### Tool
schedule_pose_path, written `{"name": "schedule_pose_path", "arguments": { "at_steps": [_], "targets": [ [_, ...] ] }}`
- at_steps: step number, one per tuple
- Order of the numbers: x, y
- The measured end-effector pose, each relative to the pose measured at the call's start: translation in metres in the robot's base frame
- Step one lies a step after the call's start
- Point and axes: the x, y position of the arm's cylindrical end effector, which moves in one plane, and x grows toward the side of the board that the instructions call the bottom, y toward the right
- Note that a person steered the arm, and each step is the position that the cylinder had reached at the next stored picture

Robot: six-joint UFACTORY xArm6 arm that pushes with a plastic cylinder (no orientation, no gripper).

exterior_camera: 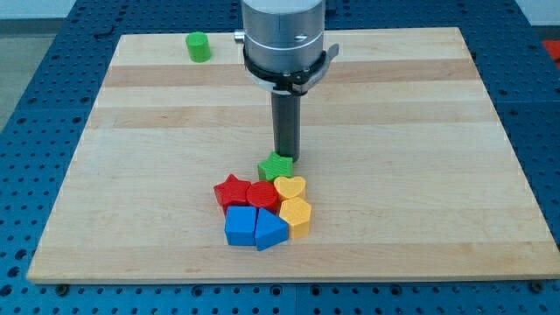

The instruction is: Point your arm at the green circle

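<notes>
our tip (286, 158) of the dark rod: bare, no jaws, touching green star-shaped block (275, 166) | green circular block (199, 46): far left of wooden board (437, 131), well apart | pointing not yet done

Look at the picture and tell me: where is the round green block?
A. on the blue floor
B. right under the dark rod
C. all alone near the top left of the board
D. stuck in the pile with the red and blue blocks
C: the green circle sits by itself near the view's top left of the board, far from my tip, which is beside the green star at the pile.
</notes>
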Motion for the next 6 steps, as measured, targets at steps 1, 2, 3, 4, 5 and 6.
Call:
{"name": "schedule_pose_path", "arguments": {
  "at_steps": [1,2,3,4,5,6],
  "targets": [
    [-0.036,0.0],
    [-0.086,0.0],
    [-0.134,0.0],
    [-0.188,-0.01],
    [-0.236,-0.032],
    [-0.266,-0.085]
  ]
}}
